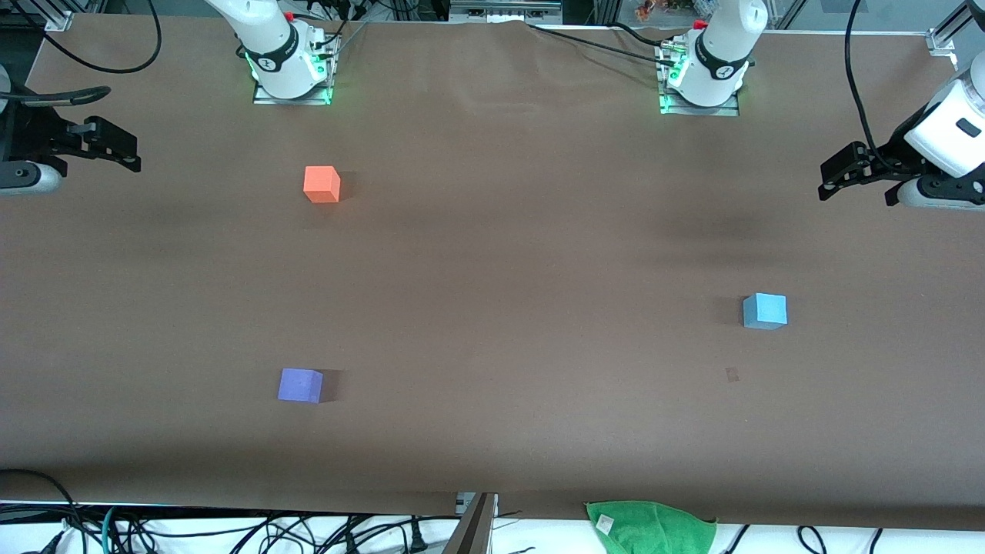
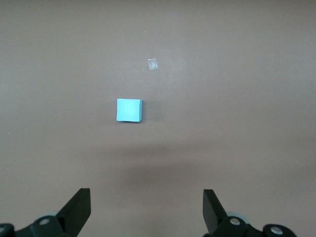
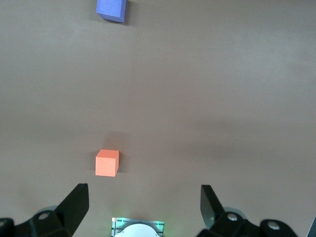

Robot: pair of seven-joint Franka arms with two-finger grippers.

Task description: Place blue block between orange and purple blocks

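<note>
At lower right of the front view, the blue block [image 1: 764,311] sat ungrasped, both end effectors, left [image 1: 835,178] and right [image 1: 127,154], wide and empty, waiting.

We see small sky-blue matte cube [image 1: 764,310] flat on table toward left arm's end; bright orange matte cube [image 1: 322,184] and, nearer front camera, violet-purple matte cube [image 1: 300,385], toward right arm's end.

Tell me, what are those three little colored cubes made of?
Probably foam or painted wood; the look leaves it open. The blue block, orange block and purple block all look matte: flat, even color, no shine or reflections, crisp edges.
</note>
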